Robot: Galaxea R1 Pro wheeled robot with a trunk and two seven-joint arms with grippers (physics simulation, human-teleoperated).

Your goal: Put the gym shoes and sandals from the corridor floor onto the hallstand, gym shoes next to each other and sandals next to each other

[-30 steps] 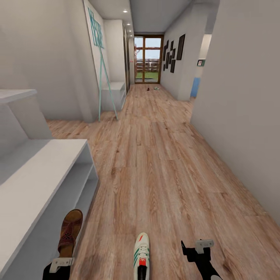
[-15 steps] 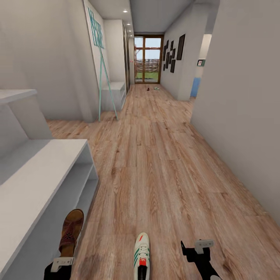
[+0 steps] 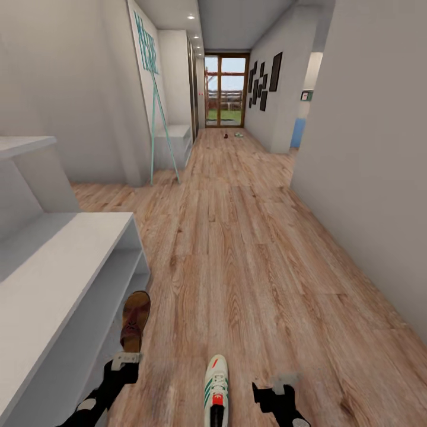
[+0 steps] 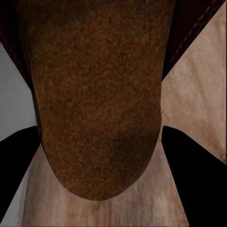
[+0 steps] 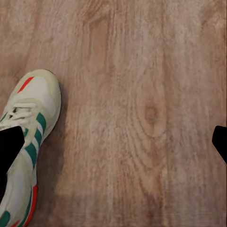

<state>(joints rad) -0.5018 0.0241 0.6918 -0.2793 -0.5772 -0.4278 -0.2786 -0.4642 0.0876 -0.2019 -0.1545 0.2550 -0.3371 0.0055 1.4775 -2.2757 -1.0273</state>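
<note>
The left gripper (image 3: 126, 359) holds a dark brown sandal (image 3: 135, 320) by its heel end, toe pointing down the corridor, just beside the open end of the hallstand (image 3: 71, 261); in the left wrist view the sandal's sole (image 4: 97, 94) sits between the two dark fingers (image 4: 189, 151), closed against its sides, with floor planks beyond it. The hallstand's two open shelf tiers hold nothing in the part that shows, and its top surface is bare. One gym shoe (image 3: 216, 389), white with green stripes and a red-orange heel, lies on the corridor floor (image 3: 237, 249) well to the right of the hallstand. The right gripper (image 3: 277, 386) hangs just beside that shoe with its fingers spread wide and holding nothing; the right wrist view shows the gym shoe (image 5: 26, 142) near one finger (image 5: 9, 146). Far down the corridor from the hallstand, two small shoe-like things (image 3: 232, 134) lie on the floor near the glass door (image 3: 225, 90), too small to identify.
</note>
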